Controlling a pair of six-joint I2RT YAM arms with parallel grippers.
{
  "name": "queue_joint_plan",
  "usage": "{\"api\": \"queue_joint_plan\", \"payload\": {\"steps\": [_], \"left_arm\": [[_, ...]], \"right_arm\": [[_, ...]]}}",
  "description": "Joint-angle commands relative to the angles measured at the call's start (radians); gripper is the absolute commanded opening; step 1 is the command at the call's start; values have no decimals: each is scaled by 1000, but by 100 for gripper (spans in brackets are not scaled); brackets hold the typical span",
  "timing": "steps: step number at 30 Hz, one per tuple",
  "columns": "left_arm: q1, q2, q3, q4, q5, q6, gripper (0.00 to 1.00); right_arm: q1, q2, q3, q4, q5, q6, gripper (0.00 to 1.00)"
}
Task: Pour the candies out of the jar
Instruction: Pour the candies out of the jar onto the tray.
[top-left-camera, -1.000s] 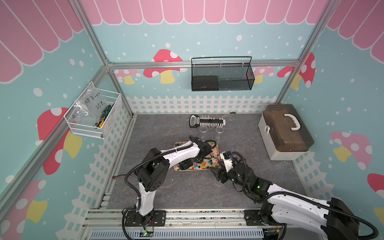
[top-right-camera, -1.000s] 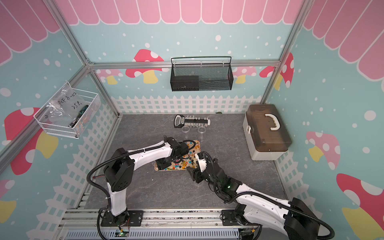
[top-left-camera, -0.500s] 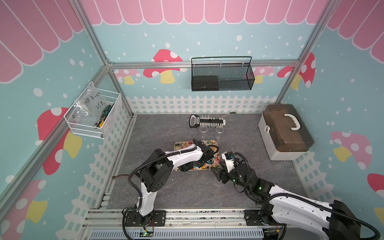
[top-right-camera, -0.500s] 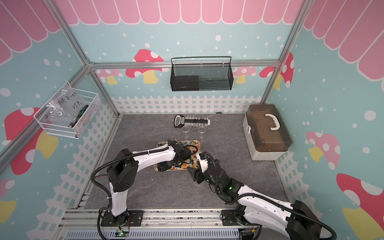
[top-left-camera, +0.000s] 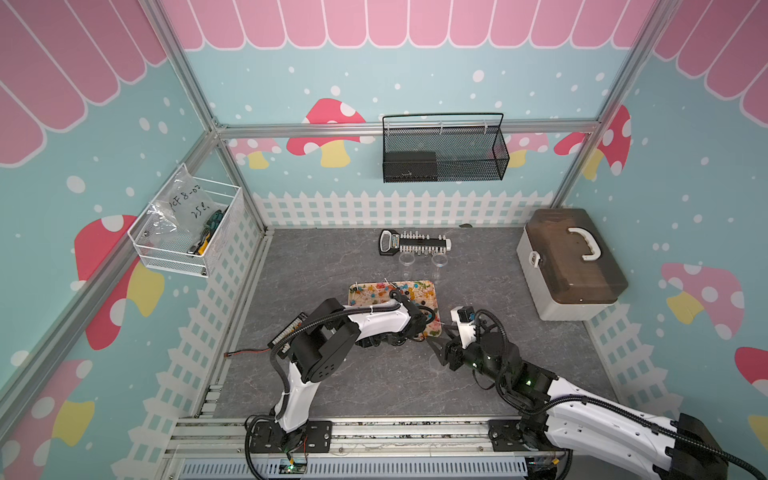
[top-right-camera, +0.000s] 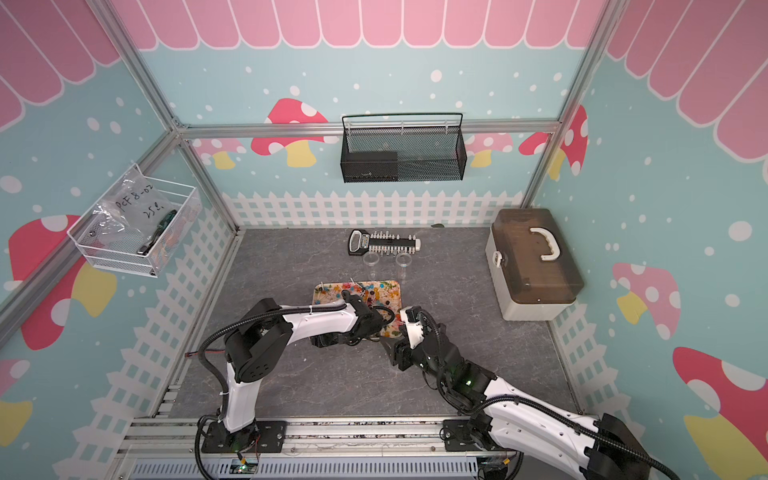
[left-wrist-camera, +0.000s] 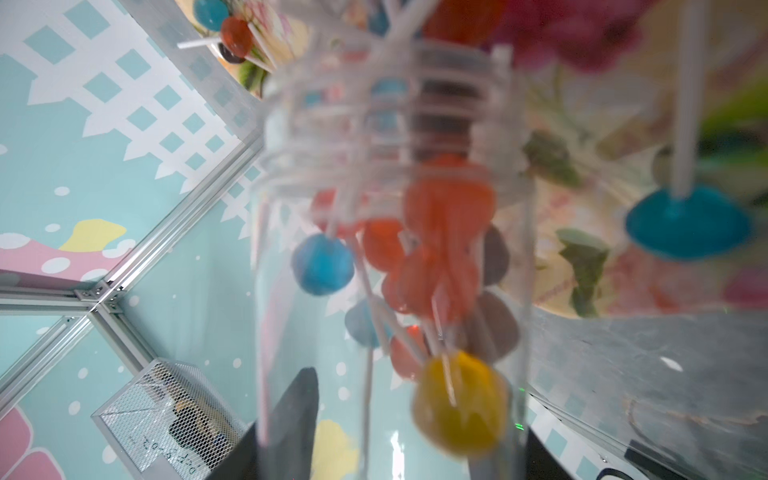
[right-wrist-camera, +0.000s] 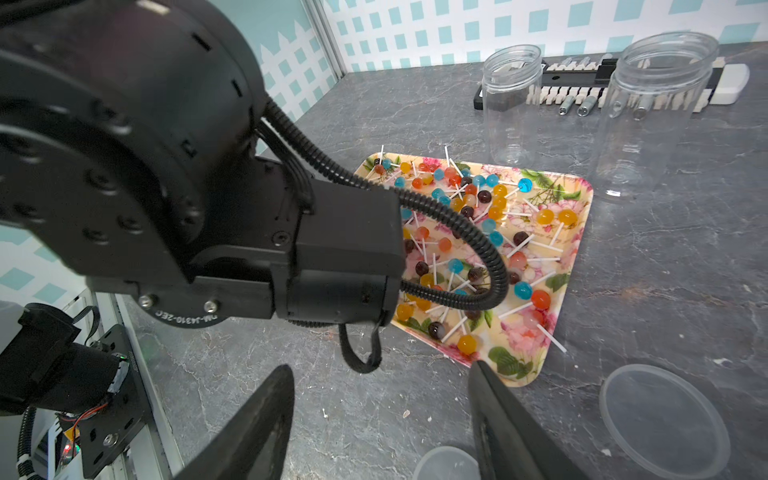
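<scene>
- left gripper (left-wrist-camera: 386, 449) is clamping the jar (left-wrist-camera: 390, 266), long axis pointing mouth-first from the claw toward the tray (right-wrist-camera: 577, 195)
- candies (left-wrist-camera: 449, 208) are bunching at the neck
- right gripper (right-wrist-camera: 382, 365) is hovering nearby, jaws apart, empty

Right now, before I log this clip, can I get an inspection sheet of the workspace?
Surface: grey table, a few white specks.
Job's things: jar mouth toward tray, candies inside; many more spread on tray.
Clutter: two empty jars, clear lid, bit rack, handled box.
Grippers: left fingers shut on jar; right fingers open, empty.
Cables: red wire loose on table; black hose along left arm.
Surroundings: black basket and white basket on walls.
</scene>
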Motion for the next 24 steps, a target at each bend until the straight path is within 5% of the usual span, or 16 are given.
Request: {"api": "queue_joint_plan", "payload": {"steps": [1, 24], "left_arm": [[-4, -86, -28, -2, -63, 20, 39], [8, -200, -85, 3, -123, 52, 40]], "right_arm": [[-5, -8, -2, -11, 13, 12, 65], [-5, -119, -7, -116, 39, 30, 64]]}}
